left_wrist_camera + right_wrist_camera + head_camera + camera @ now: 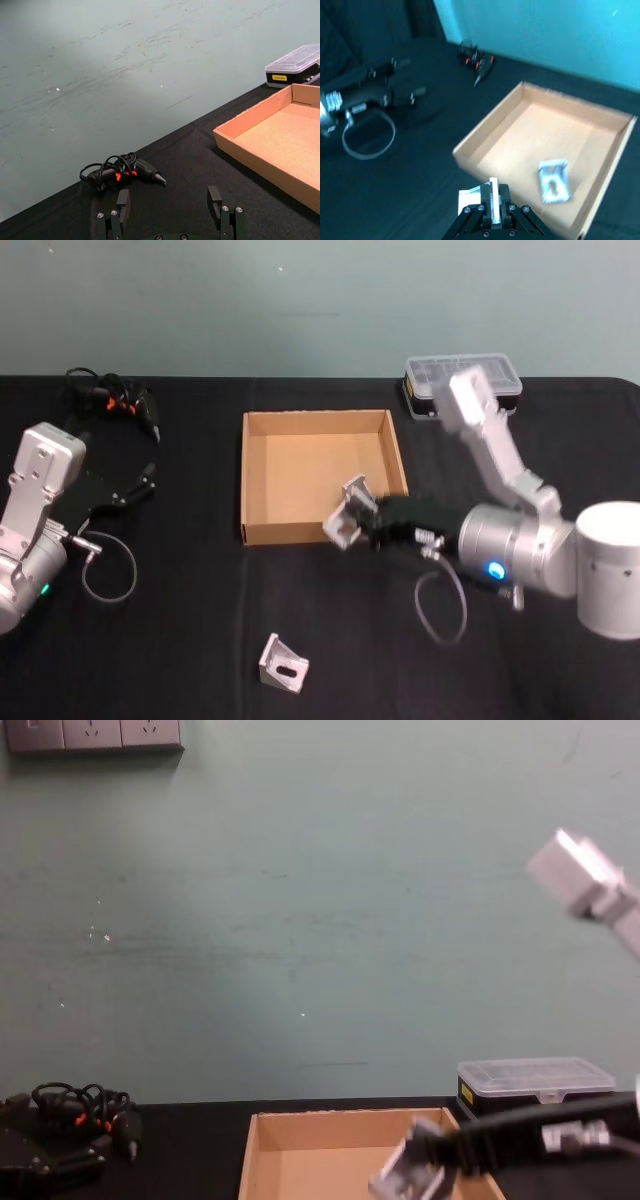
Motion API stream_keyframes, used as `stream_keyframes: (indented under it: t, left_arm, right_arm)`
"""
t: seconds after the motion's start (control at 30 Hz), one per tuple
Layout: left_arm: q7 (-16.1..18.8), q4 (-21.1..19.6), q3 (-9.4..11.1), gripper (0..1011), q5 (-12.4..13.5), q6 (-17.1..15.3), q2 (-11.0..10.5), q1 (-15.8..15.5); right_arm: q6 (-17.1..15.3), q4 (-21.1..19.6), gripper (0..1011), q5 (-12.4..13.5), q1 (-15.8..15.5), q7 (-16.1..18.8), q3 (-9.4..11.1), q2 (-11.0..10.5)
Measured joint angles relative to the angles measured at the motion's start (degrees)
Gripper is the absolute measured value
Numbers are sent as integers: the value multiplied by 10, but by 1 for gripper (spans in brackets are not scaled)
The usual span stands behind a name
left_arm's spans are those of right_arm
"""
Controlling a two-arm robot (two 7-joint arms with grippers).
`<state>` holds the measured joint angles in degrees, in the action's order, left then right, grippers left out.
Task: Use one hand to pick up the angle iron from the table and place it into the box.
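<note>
Black right gripper (438, 1158) reaches in from the right, clamped on a silver metal angle iron (403, 1178) over the shallow brown cardboard box (330, 1118). Clear-lidded black plastic case (535, 1082) behind, tangled black cable bundle (75, 1105) far left.

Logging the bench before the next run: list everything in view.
Table: one, black.
Box: one, brown, table centre.
Held iron: one, silver, clamped at box's near right corner.
Iron in box: one, silver, on its floor.
Iron on table: one, silver, near front edge.
Case: one, clear-lidded black, behind box, right.
Corded tool: one, black and orange, far left.
Left gripper: one, black, open, over table's left.
Right gripper: one, black, shut on held iron.
</note>
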<state>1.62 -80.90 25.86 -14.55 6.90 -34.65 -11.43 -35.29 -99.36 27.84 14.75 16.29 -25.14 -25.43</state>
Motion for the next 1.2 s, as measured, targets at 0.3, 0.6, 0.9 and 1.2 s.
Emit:
stream_keyframes:
  t: [0.3, 0.6, 0.9, 1.2]
  left_arm:
    - [0, 0, 0, 1012, 0, 0, 0, 0]
    - [0, 0, 0, 1011, 0, 0, 0, 0]
    - [0, 0, 0, 1011, 0, 0, 0, 0]
    - [0, 0, 0, 1011, 0, 0, 0, 0]
  right_arm:
    - [15, 29, 108, -4, 57, -3, 2, 15]
    - [49, 155, 108, -26, 141, 27, -45, 66]
    - [58, 249, 107, -48, 184, 50, -84, 104]
    - [62, 310, 108, -74, 207, 61, -100, 128]
